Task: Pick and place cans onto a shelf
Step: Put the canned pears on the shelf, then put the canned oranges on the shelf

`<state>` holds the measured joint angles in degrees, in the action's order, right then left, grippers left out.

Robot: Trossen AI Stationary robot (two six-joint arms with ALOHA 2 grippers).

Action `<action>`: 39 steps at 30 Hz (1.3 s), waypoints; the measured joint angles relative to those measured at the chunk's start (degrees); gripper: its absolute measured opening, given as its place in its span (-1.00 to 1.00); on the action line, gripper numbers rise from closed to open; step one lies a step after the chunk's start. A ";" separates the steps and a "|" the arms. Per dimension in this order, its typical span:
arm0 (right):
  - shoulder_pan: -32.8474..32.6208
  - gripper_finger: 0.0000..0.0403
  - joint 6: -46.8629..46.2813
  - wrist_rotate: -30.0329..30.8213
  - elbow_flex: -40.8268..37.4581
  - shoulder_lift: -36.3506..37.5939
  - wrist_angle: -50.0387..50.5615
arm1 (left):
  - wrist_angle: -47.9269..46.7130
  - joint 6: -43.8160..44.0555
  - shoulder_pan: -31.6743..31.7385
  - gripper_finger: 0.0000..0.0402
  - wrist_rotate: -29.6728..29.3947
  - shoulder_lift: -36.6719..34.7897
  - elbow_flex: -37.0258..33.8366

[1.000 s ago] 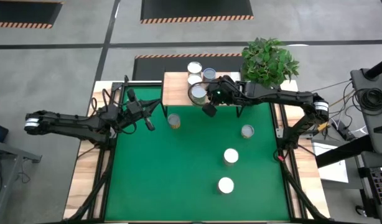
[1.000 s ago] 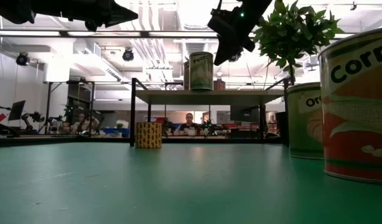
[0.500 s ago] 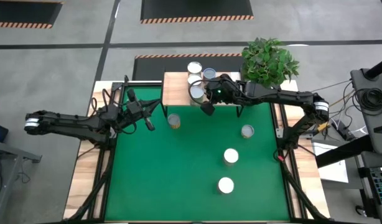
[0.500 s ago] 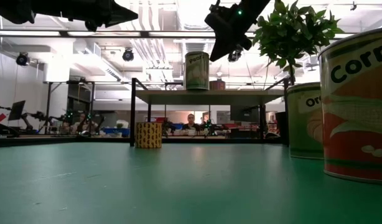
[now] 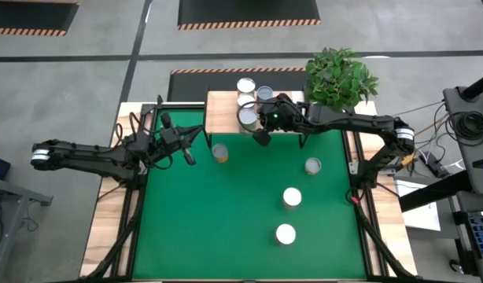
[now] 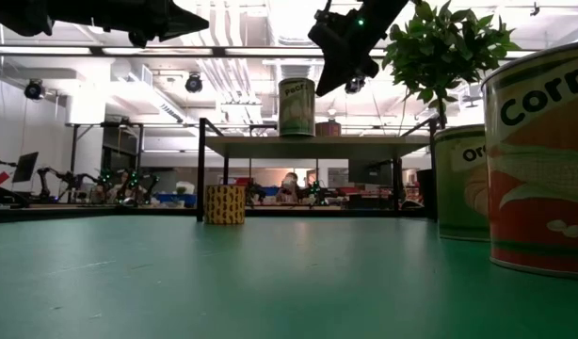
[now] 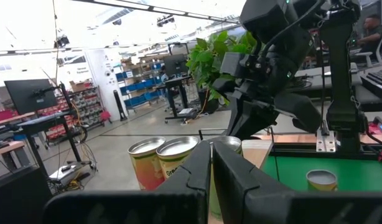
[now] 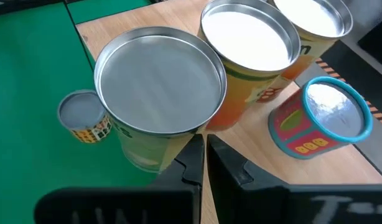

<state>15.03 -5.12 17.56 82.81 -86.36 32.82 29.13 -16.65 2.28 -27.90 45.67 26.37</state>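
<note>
The worktop (image 5: pixel 226 228) is green with a light wood border. The shelf (image 5: pixel 222 114) is pale wood on black legs. The cans (image 8: pixel 160 93) have silver tops; two (image 8: pixel 250 46) have orange and yellow labels, one small can (image 8: pixel 318 121) is red with a blue rim, another (image 8: pixel 84 118) has a yellow checked pattern. The plant (image 5: pixel 340 77) is green. Both arms are black.

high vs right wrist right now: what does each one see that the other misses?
High only: three silver-topped cans on the green table, at and, the leafy potted plant, and the shut left gripper.
Right wrist only: the red-and-green label on the small blue-rimmed can.
Both: the light-wood shelf with its cans, and the small checkered can beside it.
</note>
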 joint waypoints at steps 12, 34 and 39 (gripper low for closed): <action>0.00 -0.96 0.72 0.43 0.64 -0.64 0.11 | 0.00 0.00 0.00 -1.00 0.00 0.00 0.00; -13.55 -0.96 -4.57 -5.40 2.00 6.52 18.47 | -0.03 0.95 0.00 -1.00 0.00 -0.01 0.00; -19.82 -0.96 -5.23 -10.54 -2.94 6.54 23.17 | -0.03 2.30 0.00 -1.00 0.00 0.00 0.00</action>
<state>-4.80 -10.35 7.03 79.87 -79.82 55.98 29.10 -14.35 2.28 -27.90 45.67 26.37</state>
